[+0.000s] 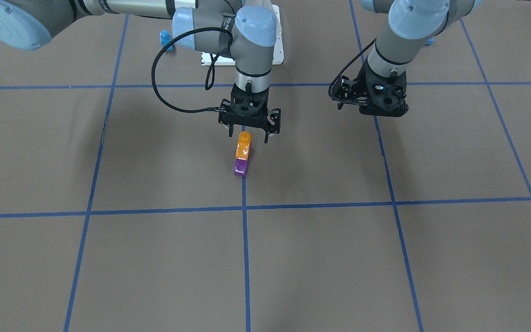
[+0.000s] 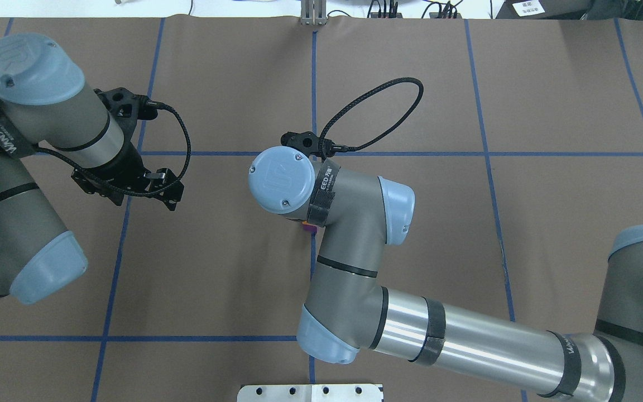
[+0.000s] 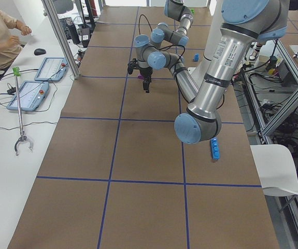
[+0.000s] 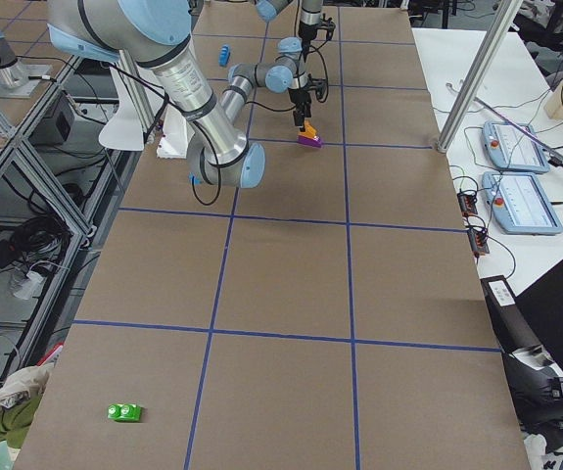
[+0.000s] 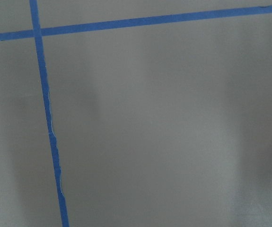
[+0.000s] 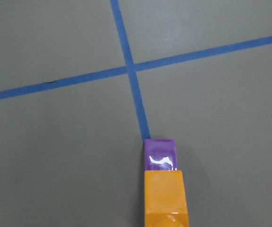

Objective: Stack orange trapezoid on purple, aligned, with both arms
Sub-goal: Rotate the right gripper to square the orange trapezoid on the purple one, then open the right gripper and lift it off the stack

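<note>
The orange trapezoid (image 1: 243, 146) sits on top of the purple block (image 1: 241, 167) on a blue tape line near the table's middle. The stack also shows in the right wrist view, with the orange block (image 6: 165, 196) above the purple block (image 6: 160, 153), and in the exterior right view (image 4: 306, 130). My right gripper (image 1: 249, 134) hangs just over the stack. It is open, with a finger either side of the orange stud and not touching it. My left gripper (image 1: 370, 109) hovers apart from the stack over bare table. Its fingers are open.
A small blue block (image 1: 166, 39) and a white base plate (image 1: 275, 46) lie near the robot's base. A long blue brick (image 3: 214, 149) lies on the table by the left arm. A green block (image 4: 124, 412) lies at the far end. Blue tape lines grid the brown table (image 1: 155, 258).
</note>
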`<state>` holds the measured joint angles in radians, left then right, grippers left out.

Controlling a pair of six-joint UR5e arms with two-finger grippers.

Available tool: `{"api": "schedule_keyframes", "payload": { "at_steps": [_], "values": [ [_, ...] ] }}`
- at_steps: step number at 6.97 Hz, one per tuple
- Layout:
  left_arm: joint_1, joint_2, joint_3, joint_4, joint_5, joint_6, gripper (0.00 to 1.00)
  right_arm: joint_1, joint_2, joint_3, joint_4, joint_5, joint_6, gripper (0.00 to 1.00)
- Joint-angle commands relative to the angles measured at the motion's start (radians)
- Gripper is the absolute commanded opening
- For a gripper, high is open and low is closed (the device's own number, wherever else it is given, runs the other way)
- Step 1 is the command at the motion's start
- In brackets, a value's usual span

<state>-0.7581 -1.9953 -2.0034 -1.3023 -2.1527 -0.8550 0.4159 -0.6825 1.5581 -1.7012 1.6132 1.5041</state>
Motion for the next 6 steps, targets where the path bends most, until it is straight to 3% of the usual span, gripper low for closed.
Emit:
{"api": "schedule_keyframes", "payload": {
  "at_steps": [1, 3, 6],
  "values": [
    [-0.013, 0.004, -0.017, 0.000, 0.002, 0.016, 1.00, 0.073, -0.049, 0.123, -0.061, 0.107, -0.030, 1.00],
    [-0.075, 0.016, -0.044, 0.000, 0.001, 0.062, 1.00, 0.176, -0.187, 0.288, -0.121, 0.207, -0.207, 1.00],
    [-0.264, 0.202, -0.092, -0.011, -0.013, 0.352, 1.00, 0.427, -0.427, 0.396, -0.115, 0.426, -0.558, 1.00]
  ]
}}
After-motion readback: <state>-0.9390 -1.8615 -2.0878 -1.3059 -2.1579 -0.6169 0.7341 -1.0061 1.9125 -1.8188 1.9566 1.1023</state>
